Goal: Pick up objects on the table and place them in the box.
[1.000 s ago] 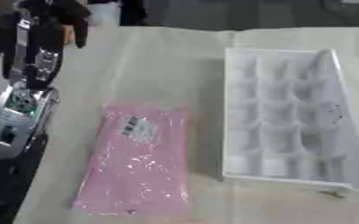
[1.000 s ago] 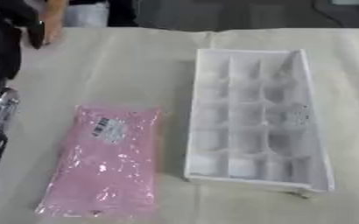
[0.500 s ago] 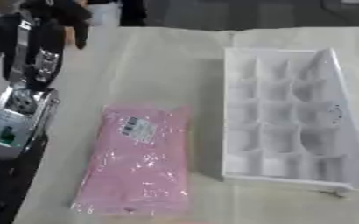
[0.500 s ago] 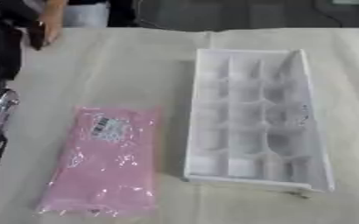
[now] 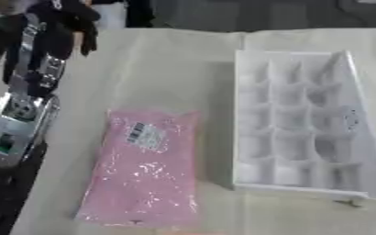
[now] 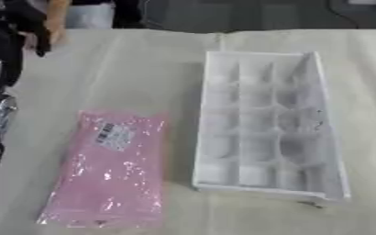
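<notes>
- The counter (image 5: pixel 167 64), covered in a pale cloth, fills both views and carries everything.
- The box (image 5: pixel 300 124) is a white tray divided into many small compartments. It lies on the right half of the counter, and every compartment that shows looks empty. Its near right corner runs to the picture's edge in the left eye view.
- The pink packet (image 5: pixel 147 167), a flat clear-wrapped bag with a small printed label near its top, lies flat on the counter just left of the box, apart from it and untouched. It is the only loose thing in sight.
- The left arm (image 5: pixel 23 105), black and silver, rises along the left edge.
- The left robot hand (image 5: pixel 67 20) is at the far left corner, well away from the packet. Its dark fingers hang down and look somewhat curled around nothing, but it is hard to be sure.
- The right robot hand shows in neither view.
- Judged from this, the task is at its start: nothing is in the box and the reach is not yet made. The next move calls for bringing a hand down over the packet, getting fingers under its thin edge, then lifting it right over the box wall.
- The packet's contents and label print cannot be made out.
</notes>
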Robot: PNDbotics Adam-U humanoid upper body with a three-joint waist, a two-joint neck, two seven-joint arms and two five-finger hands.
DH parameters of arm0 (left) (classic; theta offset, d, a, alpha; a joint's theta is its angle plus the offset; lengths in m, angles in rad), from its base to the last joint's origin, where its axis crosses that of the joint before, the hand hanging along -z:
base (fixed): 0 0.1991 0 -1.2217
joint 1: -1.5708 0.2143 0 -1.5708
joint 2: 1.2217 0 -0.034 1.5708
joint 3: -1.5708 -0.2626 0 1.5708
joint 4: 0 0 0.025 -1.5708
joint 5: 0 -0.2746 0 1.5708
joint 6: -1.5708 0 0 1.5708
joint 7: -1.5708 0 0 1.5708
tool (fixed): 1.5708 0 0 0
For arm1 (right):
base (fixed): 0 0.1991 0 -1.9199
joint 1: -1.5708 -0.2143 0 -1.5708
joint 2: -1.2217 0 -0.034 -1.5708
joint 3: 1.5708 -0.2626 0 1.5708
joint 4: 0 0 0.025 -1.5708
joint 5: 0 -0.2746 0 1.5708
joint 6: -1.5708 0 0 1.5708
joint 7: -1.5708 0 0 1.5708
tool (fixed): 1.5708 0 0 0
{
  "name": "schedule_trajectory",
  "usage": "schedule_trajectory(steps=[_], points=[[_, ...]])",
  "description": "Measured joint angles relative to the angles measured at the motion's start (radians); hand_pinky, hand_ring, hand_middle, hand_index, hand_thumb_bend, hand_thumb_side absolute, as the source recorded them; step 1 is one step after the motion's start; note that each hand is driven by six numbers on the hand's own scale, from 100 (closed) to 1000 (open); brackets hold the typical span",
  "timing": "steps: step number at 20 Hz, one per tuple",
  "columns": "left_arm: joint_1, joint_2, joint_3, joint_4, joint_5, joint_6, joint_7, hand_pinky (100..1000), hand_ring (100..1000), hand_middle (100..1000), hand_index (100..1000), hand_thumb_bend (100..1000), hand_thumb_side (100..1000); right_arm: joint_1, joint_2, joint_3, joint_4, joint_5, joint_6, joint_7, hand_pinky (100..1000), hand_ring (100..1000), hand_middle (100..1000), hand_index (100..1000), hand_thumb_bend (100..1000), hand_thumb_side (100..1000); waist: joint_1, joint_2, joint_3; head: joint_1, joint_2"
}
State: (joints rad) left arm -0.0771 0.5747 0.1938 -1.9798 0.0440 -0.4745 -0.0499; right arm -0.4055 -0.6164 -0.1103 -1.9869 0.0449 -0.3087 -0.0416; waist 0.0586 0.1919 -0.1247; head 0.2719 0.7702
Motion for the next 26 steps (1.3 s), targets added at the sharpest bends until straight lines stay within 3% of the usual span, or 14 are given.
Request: schedule_trajectory(steps=[2,3,4,8,13,15,26], points=[[0.007,0.029,-0.005,0.003,-0.035,0.006,-0.041,161,382,446,679,413,776,0.0,0.0,0.002,0.0,0.0,0.0,0.001,424,566,528,591,266,1000,0.001,0.0,-0.002,0.0,0.0],[0.008,0.042,-0.009,0.006,-0.049,0.007,-0.059,184,418,476,715,538,709,0.0,0.0,0.002,0.0,0.0,-0.001,0.002,424,566,528,591,268,1000,0.001,0.0,-0.002,0.0,0.0],[0.009,0.053,-0.011,0.008,-0.064,0.007,-0.075,200,443,499,733,589,681,0.0,0.0,0.003,0.0,0.0,-0.001,0.003,424,566,528,591,269,1000,0.001,0.0,-0.003,0.0,0.0],[0.016,0.101,-0.019,0.017,-0.134,0.009,-0.129,250,494,552,770,670,643,0.0,0.0,0.005,0.0,0.001,0.0,0.007,424,566,527,591,270,1000,0.003,0.0,-0.003,0.0,0.0],[0.016,0.138,-0.036,0.018,-0.203,0.006,-0.159,254,489,554,767,598,679,0.0,-0.001,0.006,0.0,0.001,0.0,0.009,424,566,527,591,273,1000,0.008,-0.001,-0.005,0.0,0.0],[0.016,0.138,-0.041,0.018,-0.211,0.004,-0.158,256,486,550,757,422,761,-0.001,-0.001,0.006,0.0,0.001,-0.001,0.01,424,566,527,591,273,1000,0.009,-0.001,-0.006,0.0,0.0],[0.025,0.138,-0.051,0.017,-0.219,-0.004,-0.157,283,498,557,764,419,775,-0.003,-0.001,0.011,0.0,0.001,0.0,0.018,425,566,527,591,283,1000,0.01,-0.005,-0.008,0.0,0.0]])
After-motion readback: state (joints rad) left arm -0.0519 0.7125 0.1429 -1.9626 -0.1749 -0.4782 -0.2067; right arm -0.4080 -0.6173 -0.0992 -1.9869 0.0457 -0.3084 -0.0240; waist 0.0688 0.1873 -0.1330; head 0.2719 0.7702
